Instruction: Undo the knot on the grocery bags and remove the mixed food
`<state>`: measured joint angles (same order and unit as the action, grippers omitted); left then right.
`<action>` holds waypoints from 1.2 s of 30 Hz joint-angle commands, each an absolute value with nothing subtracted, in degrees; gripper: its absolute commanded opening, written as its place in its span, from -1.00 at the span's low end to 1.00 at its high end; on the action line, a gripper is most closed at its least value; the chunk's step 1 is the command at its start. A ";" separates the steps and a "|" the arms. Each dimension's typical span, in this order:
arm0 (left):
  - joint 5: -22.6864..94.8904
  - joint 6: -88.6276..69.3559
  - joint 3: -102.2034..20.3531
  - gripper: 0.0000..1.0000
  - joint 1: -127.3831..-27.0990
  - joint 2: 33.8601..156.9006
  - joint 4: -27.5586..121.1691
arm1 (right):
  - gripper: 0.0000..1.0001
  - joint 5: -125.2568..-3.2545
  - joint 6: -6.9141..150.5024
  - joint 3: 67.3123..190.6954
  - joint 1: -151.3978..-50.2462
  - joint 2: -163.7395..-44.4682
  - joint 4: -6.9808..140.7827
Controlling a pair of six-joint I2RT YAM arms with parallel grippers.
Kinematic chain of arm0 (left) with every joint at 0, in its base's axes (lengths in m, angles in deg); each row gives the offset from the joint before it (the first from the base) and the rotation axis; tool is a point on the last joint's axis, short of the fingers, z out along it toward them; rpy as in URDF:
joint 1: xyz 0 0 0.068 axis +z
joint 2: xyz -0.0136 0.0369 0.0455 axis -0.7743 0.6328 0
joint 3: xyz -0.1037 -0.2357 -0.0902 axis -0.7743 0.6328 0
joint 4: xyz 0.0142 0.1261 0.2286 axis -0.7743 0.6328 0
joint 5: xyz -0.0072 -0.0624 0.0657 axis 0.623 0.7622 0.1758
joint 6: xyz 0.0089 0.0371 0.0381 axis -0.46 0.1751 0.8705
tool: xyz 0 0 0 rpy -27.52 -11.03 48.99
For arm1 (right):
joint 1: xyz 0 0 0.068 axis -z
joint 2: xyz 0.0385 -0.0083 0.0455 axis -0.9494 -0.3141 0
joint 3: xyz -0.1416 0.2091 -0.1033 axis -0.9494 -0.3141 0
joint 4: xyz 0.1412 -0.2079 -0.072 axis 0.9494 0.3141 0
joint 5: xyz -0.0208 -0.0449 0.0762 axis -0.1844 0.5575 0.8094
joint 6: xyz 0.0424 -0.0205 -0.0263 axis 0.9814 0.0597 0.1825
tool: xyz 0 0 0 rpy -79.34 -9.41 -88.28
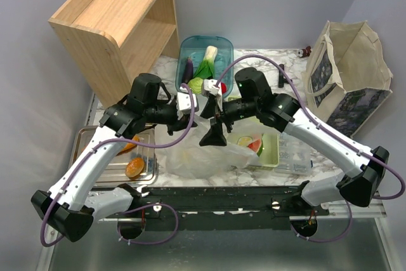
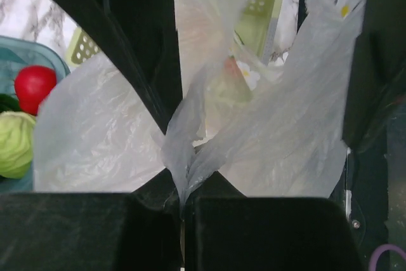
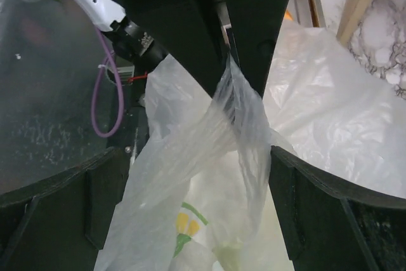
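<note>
Left wrist: your left gripper [image 2: 183,202] is clenched on the twisted neck of the grocery bag [image 2: 273,138]. Right gripper [image 3: 196,214] stands wide, straddling that same neck directly opposite.

Inside the grocery bag [image 1: 203,157], near the front edge of the worktop [image 1: 166,66], the contents read only as pale blurs through the film. The left arm [image 1: 95,157] covers part of the metal tray [image 1: 147,147] at the left edge; the right arm [image 1: 323,134] and the bag hide much of the pale green tray [image 1: 273,150]. In the left wrist view the picture's edge cuts the cabbage [image 2: 13,141] and the teal basket [image 2: 19,55].
</note>
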<state>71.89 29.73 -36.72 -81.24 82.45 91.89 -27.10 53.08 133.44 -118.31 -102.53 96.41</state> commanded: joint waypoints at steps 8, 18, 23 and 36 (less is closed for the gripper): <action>83.28 27.69 -46.95 -1.00 -81.33 80.27 92.75 | -0.40 -55.30 52.77 127.83 -119.35 -98.82 88.87; 63.80 18.29 -58.10 0.90 -79.57 81.64 84.24 | -0.98 -67.11 58.64 138.65 -105.21 -100.14 89.64; 61.07 18.02 -56.23 0.97 -77.55 82.09 83.42 | -0.99 -64.67 59.59 146.49 -90.00 -106.44 88.70; 60.55 19.06 -50.23 0.97 -77.55 82.90 85.10 | -0.67 -67.68 57.28 150.32 -79.12 -127.03 76.74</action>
